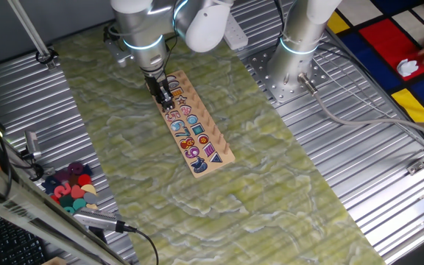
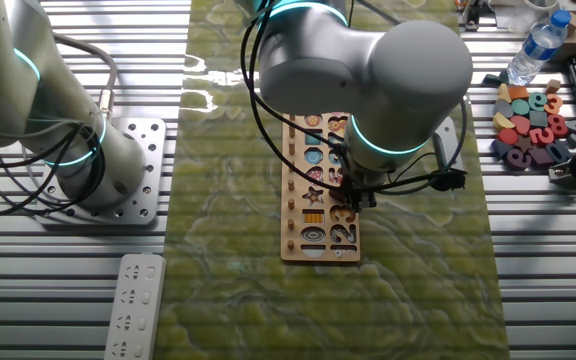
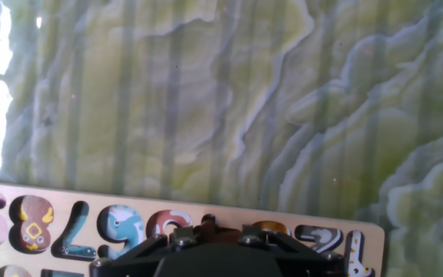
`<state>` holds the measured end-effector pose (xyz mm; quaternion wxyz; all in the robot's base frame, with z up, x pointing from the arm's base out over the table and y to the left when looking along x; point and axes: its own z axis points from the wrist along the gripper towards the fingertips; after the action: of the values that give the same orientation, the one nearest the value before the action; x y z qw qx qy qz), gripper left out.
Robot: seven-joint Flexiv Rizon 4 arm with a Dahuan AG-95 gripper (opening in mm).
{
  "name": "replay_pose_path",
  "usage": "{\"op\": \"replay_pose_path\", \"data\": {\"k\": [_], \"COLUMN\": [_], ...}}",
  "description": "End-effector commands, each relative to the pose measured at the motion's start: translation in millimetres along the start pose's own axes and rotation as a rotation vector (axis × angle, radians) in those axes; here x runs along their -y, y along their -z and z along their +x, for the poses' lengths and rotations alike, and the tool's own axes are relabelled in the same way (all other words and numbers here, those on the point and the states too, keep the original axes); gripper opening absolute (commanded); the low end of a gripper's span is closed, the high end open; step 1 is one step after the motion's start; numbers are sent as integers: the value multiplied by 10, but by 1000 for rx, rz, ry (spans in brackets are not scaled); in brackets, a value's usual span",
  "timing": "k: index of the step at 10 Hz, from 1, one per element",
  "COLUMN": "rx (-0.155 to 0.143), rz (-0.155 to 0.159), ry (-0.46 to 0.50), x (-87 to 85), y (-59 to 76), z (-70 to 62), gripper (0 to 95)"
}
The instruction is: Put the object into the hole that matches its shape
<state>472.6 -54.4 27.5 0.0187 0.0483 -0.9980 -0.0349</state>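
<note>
The object [image 3: 209, 227], a small dark red-brown flat piece, shows in the hand view pinched between the jaws of my gripper [image 3: 210, 235], just over the row of number-shaped holes in the wooden puzzle board [image 3: 91, 197]. In one fixed view my gripper [image 1: 157, 94] stands upright over the far end of the board [image 1: 212, 134]. From the other fixed view the gripper [image 2: 356, 195] hangs over the right column of the board [image 2: 291, 200], and the arm hides the piece. Which hole lies under it I cannot tell.
A heap of pink, teal and yellow pieces [image 1: 72, 188] lies on the metal table beside the green mat [image 1: 271, 199]. A second arm's base [image 1: 300, 44], a white power strip [image 2: 133, 305] and a water bottle [image 2: 540, 45] stand around the mat.
</note>
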Motion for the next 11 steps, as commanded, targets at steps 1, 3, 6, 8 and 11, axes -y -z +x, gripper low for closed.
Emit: {"op": "replay_pose_path", "data": {"k": [1, 3, 6, 8, 11], "rx": [-1, 0, 0, 4, 4], "rz": [2, 2, 7, 10, 3], "ry": [-4, -12, -33, -50, -43], "x": [3, 3, 3, 3, 3], "y": [-2, -2, -2, -2, -2], "z": [2, 2, 2, 2, 2], "gripper": [0, 0, 0, 0, 0]}}
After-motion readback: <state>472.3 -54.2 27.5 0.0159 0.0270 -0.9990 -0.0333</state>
